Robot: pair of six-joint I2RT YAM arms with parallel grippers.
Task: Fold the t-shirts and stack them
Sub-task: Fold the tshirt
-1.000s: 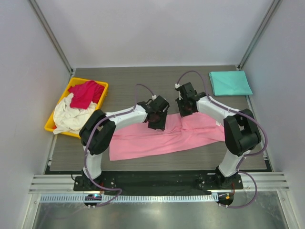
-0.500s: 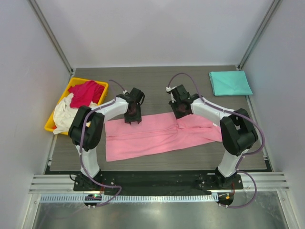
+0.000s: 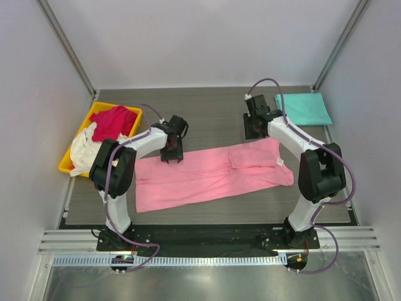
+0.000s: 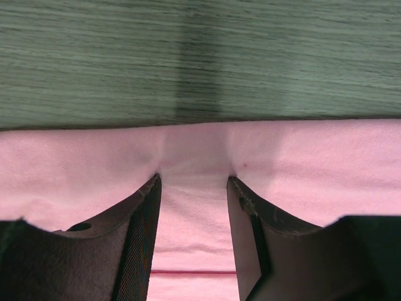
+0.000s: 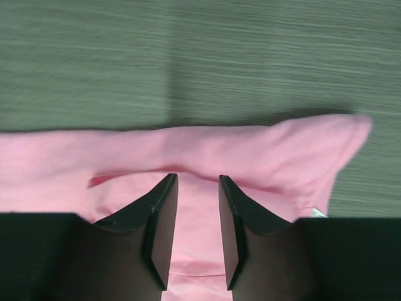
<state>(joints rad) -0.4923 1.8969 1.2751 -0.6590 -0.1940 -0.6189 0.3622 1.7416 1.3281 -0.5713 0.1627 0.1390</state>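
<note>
Pink t-shirt [image 3: 207,179] spread flat and long across the middle of the table [image 3: 213,110], ready for a fold. Left gripper [image 4: 194,179] at its top edge, fingers apart, tips denting the cloth, likely to pinch it. Right gripper [image 5: 198,179] at the same edge further right, gap narrow and empty, above the cloth. Teal t-shirt [image 3: 304,108] folded at upper right, likely starting the stack.
</note>
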